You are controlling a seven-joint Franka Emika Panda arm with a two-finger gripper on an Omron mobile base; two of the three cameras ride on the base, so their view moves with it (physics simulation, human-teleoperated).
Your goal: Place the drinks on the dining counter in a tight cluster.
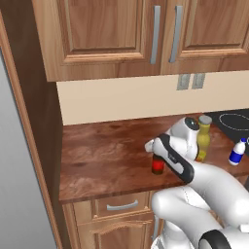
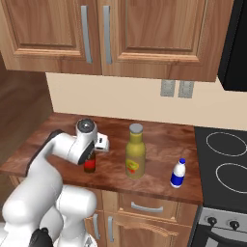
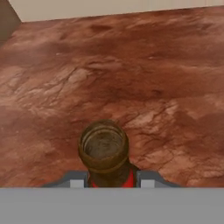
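Note:
A small dark brown bottle with a red label stands near the front edge of a wood worktop. My gripper comes down on it from above and is shut on it. In the hand view its brown top sits between the two fingertips. A taller olive-yellow bottle with a grey cap stands to the right. Further right is a small white bottle with a blue cap. The dining counter is out of view.
The worktop is backed by a beige wall with upper wood cabinets over it. A black cooktop adjoins the worktop on the right. Drawers sit below the front edge.

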